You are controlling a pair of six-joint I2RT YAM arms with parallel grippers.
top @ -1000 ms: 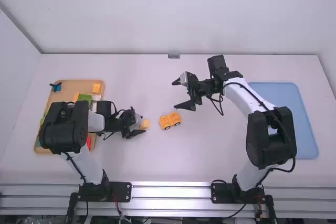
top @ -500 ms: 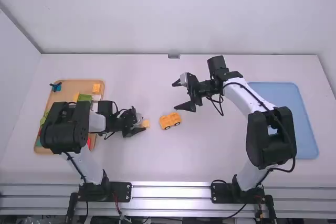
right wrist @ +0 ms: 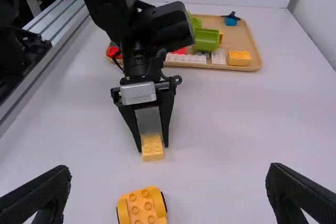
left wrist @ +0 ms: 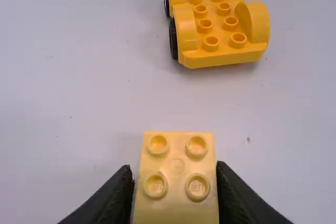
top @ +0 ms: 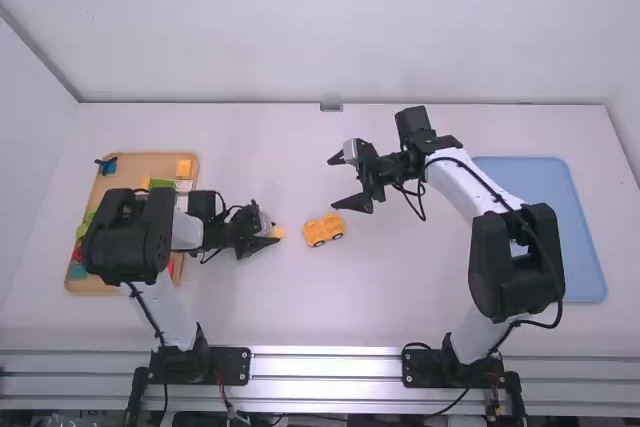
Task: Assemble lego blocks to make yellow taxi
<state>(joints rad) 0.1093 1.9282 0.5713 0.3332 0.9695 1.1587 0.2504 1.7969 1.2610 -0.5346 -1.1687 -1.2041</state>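
The left gripper (top: 270, 234) was closed on the block (left wrist: 177, 174), one finger along either side, in the left half of the table (top: 240, 317). The block was pale yellow, and its four studs (left wrist: 197, 187) faced up. Fine raised print stood on the front two, clearest there. Whether the block touched the table could not be told.

The base (left wrist: 210, 24), deeper yellow, stood on its black wheels (left wrist: 174, 38) just beyond the block, to the right of it in the high view, with bare table between them. Its studs were uncovered, lying between the rounded wheel arches.

The right gripper (top: 333, 183) was spread wide, with nothing between its fingers, and hung farther from the arm bases than the base did, near it.

At the left of the table, partly under the left arm (top: 125, 237), was the wooden tray (top: 150, 162). It carried a yellow brick (right wrist: 239, 58) near one corner, a blue piece (right wrist: 231, 21) with a black part on it, a green piece (right wrist: 207, 39), a white brick (right wrist: 186, 59) and some red ones. The blue tray (top: 545, 227) lay at the far right, partly behind the right arm (top: 515, 257).
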